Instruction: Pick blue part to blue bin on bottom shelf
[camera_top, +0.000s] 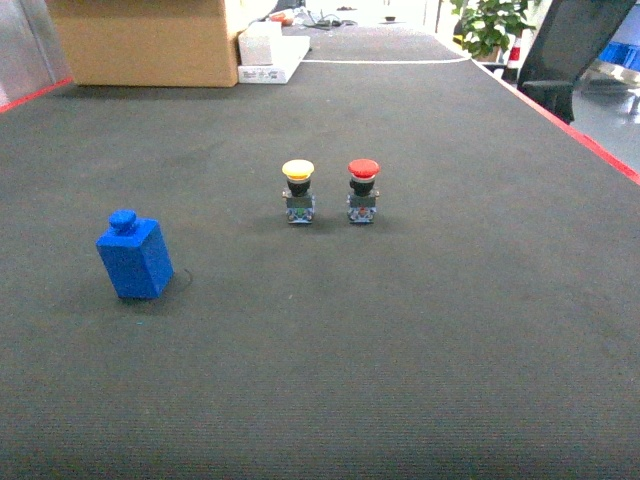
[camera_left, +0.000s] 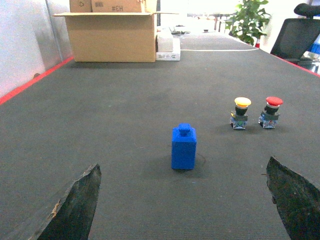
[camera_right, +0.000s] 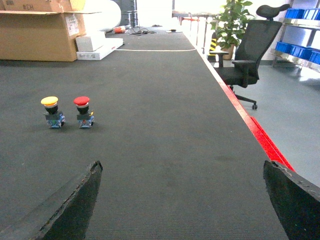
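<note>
The block (camera_top: 134, 257) stands left of two push-buttons (camera_top: 330, 191) set side by side.

The counter (camera_top: 420, 350) wears a dark, matt, finely ribbed mat. The blue part (camera_top: 134, 256) looks like smooth plastic. Upper left, the box (camera_top: 140, 40) is plain brown cardboard.

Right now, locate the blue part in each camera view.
Head: blue part stands at left, left of the yellow-capped button.
Left wrist: blue part near centre, ahead of the open left pincer.
Right wrist: not in it.
Shared landmark: the red-capped button, in all three.
</note>
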